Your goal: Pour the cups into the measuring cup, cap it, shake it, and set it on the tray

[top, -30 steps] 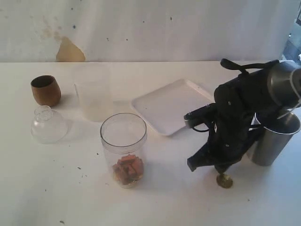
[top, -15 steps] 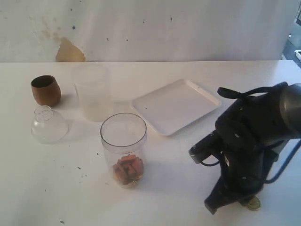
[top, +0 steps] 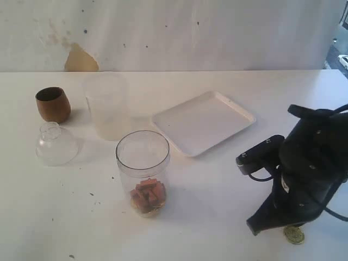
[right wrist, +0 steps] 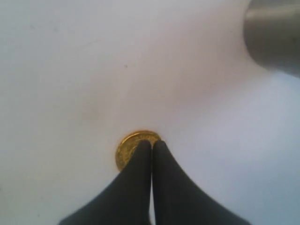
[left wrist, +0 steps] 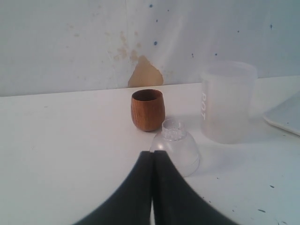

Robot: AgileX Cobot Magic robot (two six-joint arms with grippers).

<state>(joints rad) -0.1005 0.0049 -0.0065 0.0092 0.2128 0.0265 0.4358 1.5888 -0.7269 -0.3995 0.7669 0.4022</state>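
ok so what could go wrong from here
1. The right gripper is shut, its tips at a gold disc, and the steel tumbler stands close by. A careless swing of that arm might knock it over.
2. The dome lid sits between the shut left gripper and the wooden cup. A straight reach for the cup could bump the lid away.

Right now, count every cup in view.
4: wooden cup far left, frosted cup beside it, clear measuring cup front centre, steel tumbler near the right tool, seen only from its wrist.
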